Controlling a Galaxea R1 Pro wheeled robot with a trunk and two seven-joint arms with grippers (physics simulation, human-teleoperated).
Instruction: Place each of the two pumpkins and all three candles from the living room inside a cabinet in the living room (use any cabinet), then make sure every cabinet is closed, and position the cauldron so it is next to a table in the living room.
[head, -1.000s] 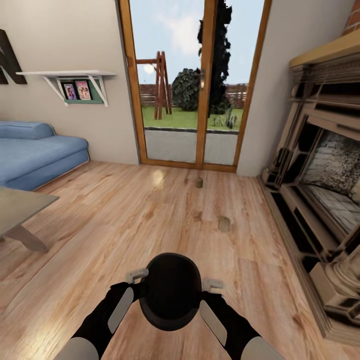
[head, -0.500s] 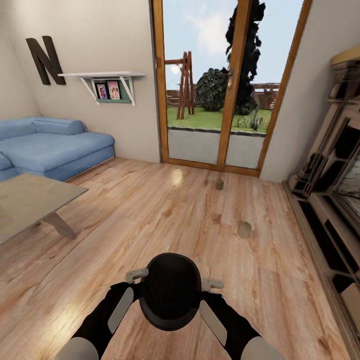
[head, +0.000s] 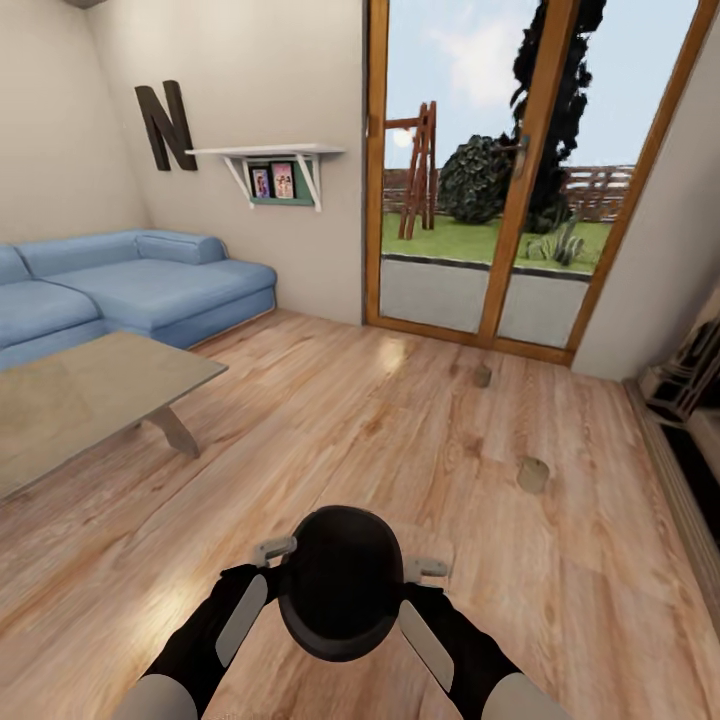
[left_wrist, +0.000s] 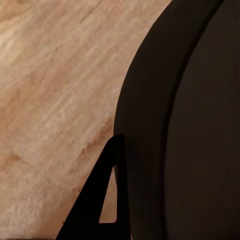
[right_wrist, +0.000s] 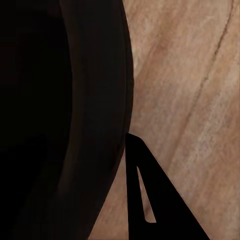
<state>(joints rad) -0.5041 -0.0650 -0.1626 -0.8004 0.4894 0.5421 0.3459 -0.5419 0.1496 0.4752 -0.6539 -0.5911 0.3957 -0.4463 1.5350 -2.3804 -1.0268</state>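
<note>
From the head camera I've got the cauldron (head: 341, 582) pinned between both arms above the wood floor (head: 330, 440), left gripper (head: 274, 549) and right gripper (head: 426, 570) at opposite sides of its rim (whether either jaw is clamped, I can't tell). Two candles (head: 533, 474) stand on the floor toward the glass door (head: 500, 180); a low table (head: 90, 395) is off left. Left wrist: black cauldron wall beside one dark finger (left_wrist: 102, 200). Right wrist: the same, finger (right_wrist: 147, 200) alongside.

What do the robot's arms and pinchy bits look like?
Both arms are black, with light grey panels along the forearms and grey upper sections. The left tool and right tool are small, pale grey brackets. In the wrist views, a finger looks dark and triangular, with a cut-out.
</note>
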